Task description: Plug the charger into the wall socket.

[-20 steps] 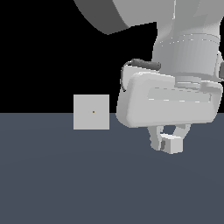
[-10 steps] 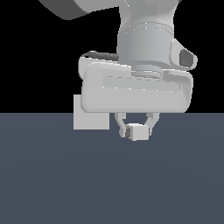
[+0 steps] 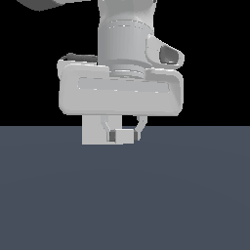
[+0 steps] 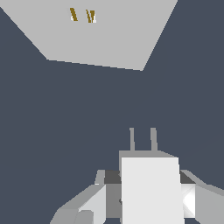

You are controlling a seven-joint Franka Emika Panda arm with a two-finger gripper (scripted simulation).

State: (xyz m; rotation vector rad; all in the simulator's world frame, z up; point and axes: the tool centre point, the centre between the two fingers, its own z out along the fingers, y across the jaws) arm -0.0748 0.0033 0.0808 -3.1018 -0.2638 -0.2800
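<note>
Pinching the charger (image 4: 151, 188) by its flat sides, the gripper (image 3: 123, 133) holds this small, rigid, probably light block, prongs facing the wall socket (image 4: 105, 39) but well apart.

A: From where is the exterior view taken?

B: Low and level, close before the gripper (image 3: 123, 131).

A: And the wrist view?

B: Aimed past the charger (image 4: 151, 188) toward the wall socket (image 4: 100, 33) at 12 o'clock; both are shared.
</note>
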